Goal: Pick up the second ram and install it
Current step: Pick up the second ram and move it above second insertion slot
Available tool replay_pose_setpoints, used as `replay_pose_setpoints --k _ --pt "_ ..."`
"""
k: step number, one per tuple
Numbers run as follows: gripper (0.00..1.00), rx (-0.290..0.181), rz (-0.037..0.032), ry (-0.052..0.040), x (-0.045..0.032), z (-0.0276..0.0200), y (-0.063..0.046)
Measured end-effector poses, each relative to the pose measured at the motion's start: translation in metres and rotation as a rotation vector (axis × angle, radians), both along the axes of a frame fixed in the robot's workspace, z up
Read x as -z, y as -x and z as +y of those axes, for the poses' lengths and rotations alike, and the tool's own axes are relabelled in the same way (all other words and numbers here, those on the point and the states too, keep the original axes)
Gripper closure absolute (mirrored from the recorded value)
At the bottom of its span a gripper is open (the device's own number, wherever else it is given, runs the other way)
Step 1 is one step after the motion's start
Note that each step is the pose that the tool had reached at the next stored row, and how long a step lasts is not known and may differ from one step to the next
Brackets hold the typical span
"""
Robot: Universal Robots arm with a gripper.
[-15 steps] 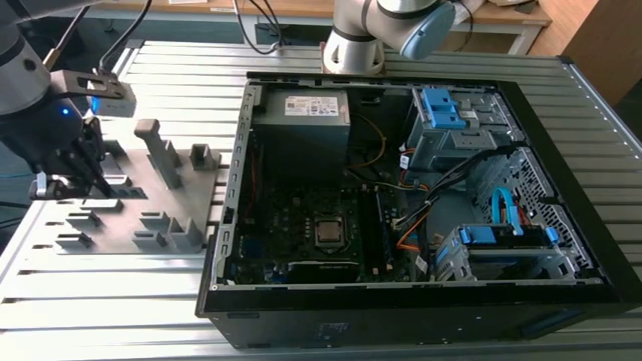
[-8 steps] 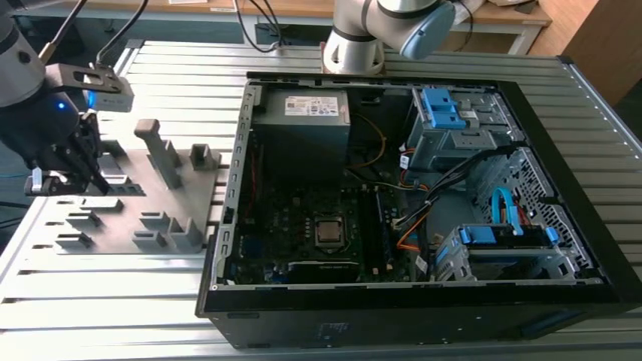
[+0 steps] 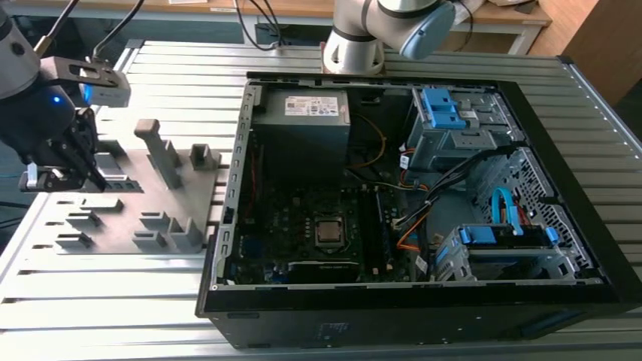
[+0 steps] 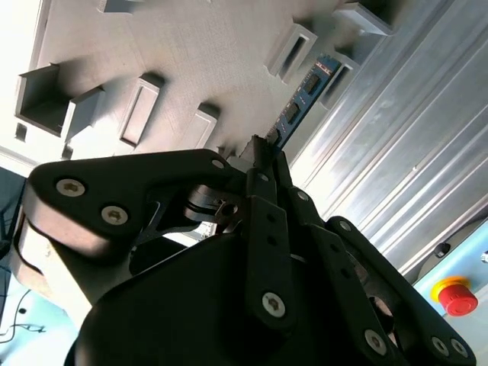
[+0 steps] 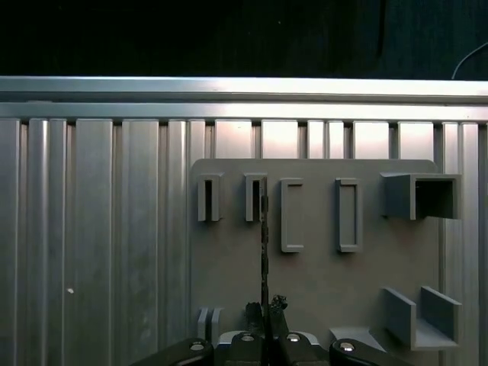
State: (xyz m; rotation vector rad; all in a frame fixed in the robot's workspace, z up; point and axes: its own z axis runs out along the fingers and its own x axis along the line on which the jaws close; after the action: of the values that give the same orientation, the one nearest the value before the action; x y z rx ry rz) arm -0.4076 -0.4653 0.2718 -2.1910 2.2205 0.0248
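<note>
1. From where I stand, the slotted aluminium table [image 3: 120,301] carries everything, its ribs running across under the whole setup
2. The open computer case [image 3: 401,323] lies on its side on the exterior view's right, with the motherboard [image 3: 301,218] facing up. It is well apart from where the arm is working
3. A grey holder board [image 3: 131,226] sits on the table just beside the case, on the exterior view's left. It is covered with raised pockets and narrow slots
4. The gripper [image 3: 60,169] hangs over the far end of that board, and its fingers [image 4: 265,221] are pressed together on the near end of a thin stick
5. That stick is the second ram [image 4: 301,99], dark with black chips, reaching out from the fingertips over the board. In the first wrist view it shows edge-on [image 5: 264,244], with its far end at one of the narrow slots [image 5: 255,198]. I cannot tell whether it is clear of that slot
6. To my eye the step in hand is drawing the stick out of its holder. Doing it well means pulling straight along the slot's own line and keeping the stick square rather than twisted. The clamp should stay firm on the flat faces so the stick cannot pivot or catch a slot wall
</note>
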Motion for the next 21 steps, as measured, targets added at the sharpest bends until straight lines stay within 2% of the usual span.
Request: replay_pose_setpoints --k 21 --pt "0.86 0.000 0.0000 0.0000 -0.0185 0.0000 0.000"
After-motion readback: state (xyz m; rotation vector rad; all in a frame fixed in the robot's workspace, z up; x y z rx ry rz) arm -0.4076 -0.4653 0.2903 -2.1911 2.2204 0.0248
